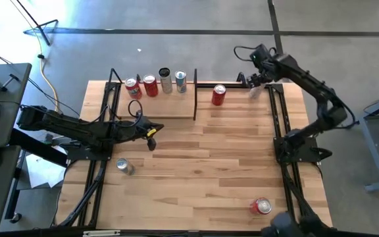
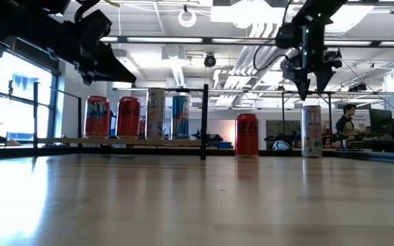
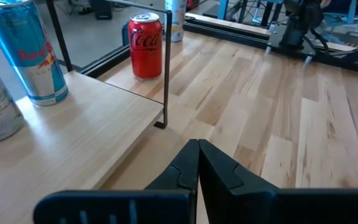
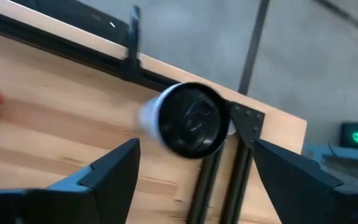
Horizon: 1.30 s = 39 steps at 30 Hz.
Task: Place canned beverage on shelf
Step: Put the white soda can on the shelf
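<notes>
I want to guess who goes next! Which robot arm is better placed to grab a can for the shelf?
Probably the right: its open gripper hangs directly above the white can. The left gripper, shut, sits beside the shelf.

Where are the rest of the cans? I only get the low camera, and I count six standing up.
Observer: Two more sit nearer the front of the table: a silver can on the left side and a red can near the right corner.
Operator: Is the tall white one lined up under the claw?
Observer: Yes. The white can sits between the open fingers of the right gripper, untouched.
Operator: What's the other arm holding?
Observer: Nothing. The left gripper is shut and empty, beside the shelf.
</notes>
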Each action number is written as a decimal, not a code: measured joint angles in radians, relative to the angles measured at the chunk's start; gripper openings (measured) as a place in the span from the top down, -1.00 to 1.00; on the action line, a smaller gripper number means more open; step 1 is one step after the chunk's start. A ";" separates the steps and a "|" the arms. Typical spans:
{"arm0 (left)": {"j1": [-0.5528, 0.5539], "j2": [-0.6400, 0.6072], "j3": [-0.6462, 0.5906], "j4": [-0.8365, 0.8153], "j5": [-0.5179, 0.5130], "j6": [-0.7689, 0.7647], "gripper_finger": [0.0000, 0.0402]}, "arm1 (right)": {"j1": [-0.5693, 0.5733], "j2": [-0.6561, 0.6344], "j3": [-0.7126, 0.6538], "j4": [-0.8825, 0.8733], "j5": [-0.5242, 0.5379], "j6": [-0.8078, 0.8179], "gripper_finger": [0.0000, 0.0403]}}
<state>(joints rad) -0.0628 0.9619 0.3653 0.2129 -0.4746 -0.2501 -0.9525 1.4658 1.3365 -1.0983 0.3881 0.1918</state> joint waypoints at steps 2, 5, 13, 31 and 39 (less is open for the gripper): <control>0.000 0.000 0.000 0.000 0.006 0.000 1.00 | -0.029 0.035 0.016 -0.005 -0.016 -0.014 -0.48; 0.000 0.000 0.000 0.000 0.013 0.000 1.00 | -0.069 0.071 0.026 0.000 -0.033 -0.026 -0.48; 0.003 0.000 0.000 0.006 0.013 0.019 1.00 | -0.122 0.095 0.029 0.091 -0.119 -0.067 -0.48; 0.003 0.000 0.000 0.048 0.012 0.045 1.00 | -0.121 0.097 0.034 0.072 -0.173 -0.125 -0.48; 0.003 0.000 0.000 0.073 0.012 0.068 1.00 | -0.121 0.100 0.085 0.018 -0.213 -0.142 -0.48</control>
<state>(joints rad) -0.0593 0.9619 0.3656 0.2860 -0.4622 -0.1816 -1.0733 1.5662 1.4218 -1.0804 0.1749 0.0494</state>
